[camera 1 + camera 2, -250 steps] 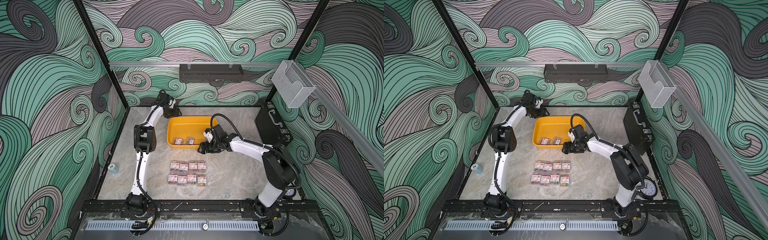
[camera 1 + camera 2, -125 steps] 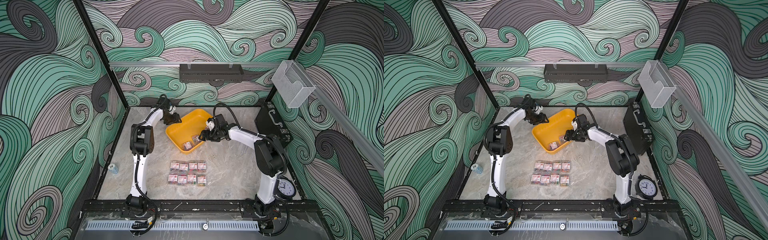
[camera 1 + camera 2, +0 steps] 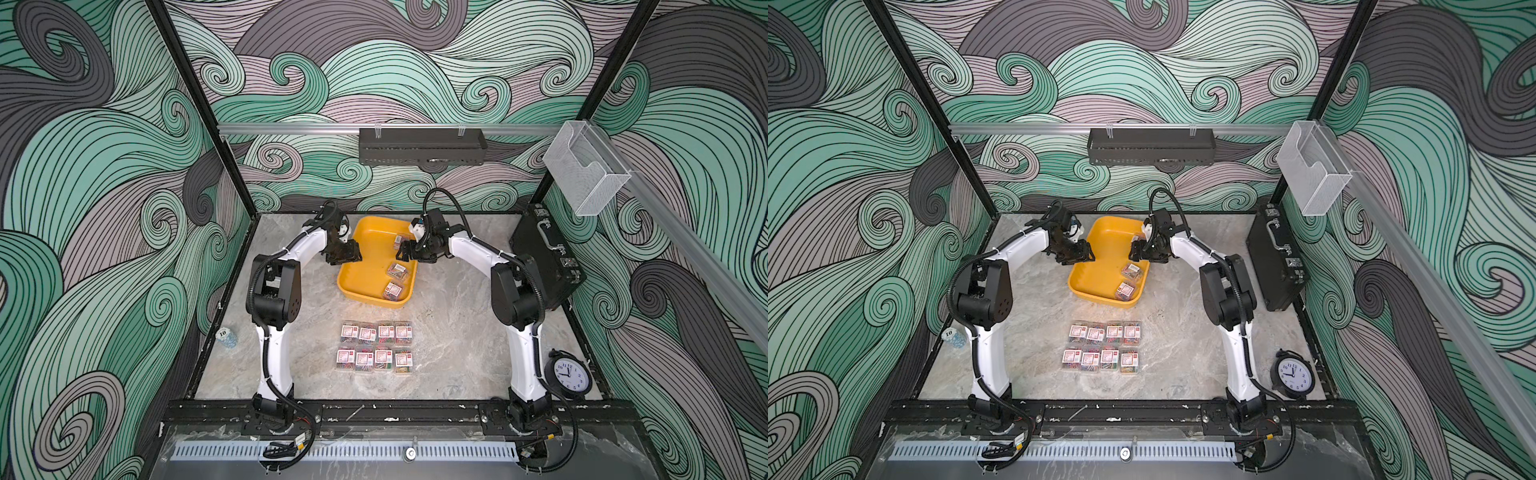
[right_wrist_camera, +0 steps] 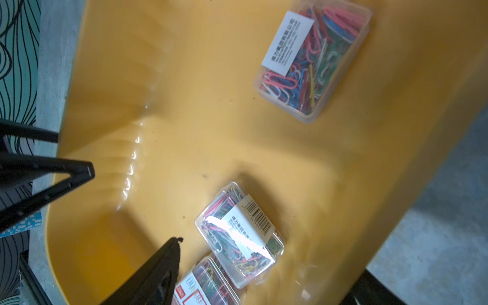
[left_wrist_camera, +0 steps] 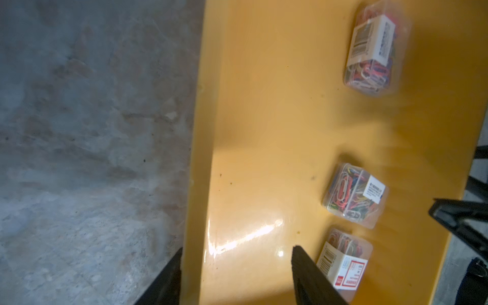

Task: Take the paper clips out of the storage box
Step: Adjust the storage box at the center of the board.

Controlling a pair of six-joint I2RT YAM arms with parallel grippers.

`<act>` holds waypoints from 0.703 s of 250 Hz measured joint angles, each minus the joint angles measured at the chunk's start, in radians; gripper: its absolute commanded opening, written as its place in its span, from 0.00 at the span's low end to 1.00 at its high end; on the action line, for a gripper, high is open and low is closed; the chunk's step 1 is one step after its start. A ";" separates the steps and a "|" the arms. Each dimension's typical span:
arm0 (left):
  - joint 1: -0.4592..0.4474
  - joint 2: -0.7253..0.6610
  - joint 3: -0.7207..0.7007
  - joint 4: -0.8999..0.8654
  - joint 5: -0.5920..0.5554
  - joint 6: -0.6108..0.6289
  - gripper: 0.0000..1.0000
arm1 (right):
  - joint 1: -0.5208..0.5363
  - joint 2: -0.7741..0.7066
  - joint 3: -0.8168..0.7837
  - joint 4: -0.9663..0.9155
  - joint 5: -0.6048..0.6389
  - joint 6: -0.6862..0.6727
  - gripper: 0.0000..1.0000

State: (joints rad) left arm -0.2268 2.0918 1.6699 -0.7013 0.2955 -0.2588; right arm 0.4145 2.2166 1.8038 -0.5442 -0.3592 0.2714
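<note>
Top views, storage box: the yellow storage box (image 3: 368, 270) (image 3: 1098, 270) sits at the back middle of the table (image 3: 449, 332), a touch askew, with an arm on either side.
Top views, paper clips: three clear boxes of paper clips (image 3: 397, 271) (image 3: 1132, 271) lie inside the tray, along its right side.
Top views, table group: eight more boxes, the table group (image 3: 376, 347) (image 3: 1104, 347), stand in two rows of four, well apart from the tray.
Top views, grippers: the left gripper (image 3: 351, 254) (image 3: 1084, 253) is at the left rim and the right gripper (image 3: 405, 251) (image 3: 1136, 251) at the right rim, facing each other across the tray.
Top views, surroundings: black briefcase (image 3: 544, 257) at the right wall, clock (image 3: 571, 376) in the near right corner.
Left wrist, fingers: spread wide. One finger (image 5: 169, 277) is outside the tray wall, the other is inside and clear of it. The wall runs between them unpinched, and nothing is held.
Left wrist, clips: all three boxes (image 5: 353, 195) rest on the yellow floor (image 5: 264, 132), and the nearest is just beside the inner finger.
Right wrist, fingers: wide apart too. One finger (image 4: 158, 269) is inside the tray and grips nothing. Only a dark corner of the other shows, beyond the rim.
Right wrist, clips: two boxes (image 4: 239, 235) lie just beside that finger, and the third (image 4: 314, 60) is farther along the floor.
</note>
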 measured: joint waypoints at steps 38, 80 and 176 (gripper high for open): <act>-0.016 -0.041 -0.068 0.021 -0.039 -0.042 0.56 | 0.000 0.074 0.140 -0.068 0.000 -0.037 0.83; -0.024 -0.080 -0.123 0.056 -0.068 -0.087 0.56 | 0.003 0.084 0.190 -0.122 0.031 -0.077 0.83; -0.034 -0.159 -0.138 0.074 -0.123 -0.109 0.56 | 0.050 -0.017 0.185 -0.180 0.190 -0.177 0.82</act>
State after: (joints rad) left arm -0.2604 1.9324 1.5318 -0.6277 0.1722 -0.3683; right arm 0.4644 2.1994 1.9892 -0.7246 -0.1688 0.0940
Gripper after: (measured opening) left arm 0.564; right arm 0.823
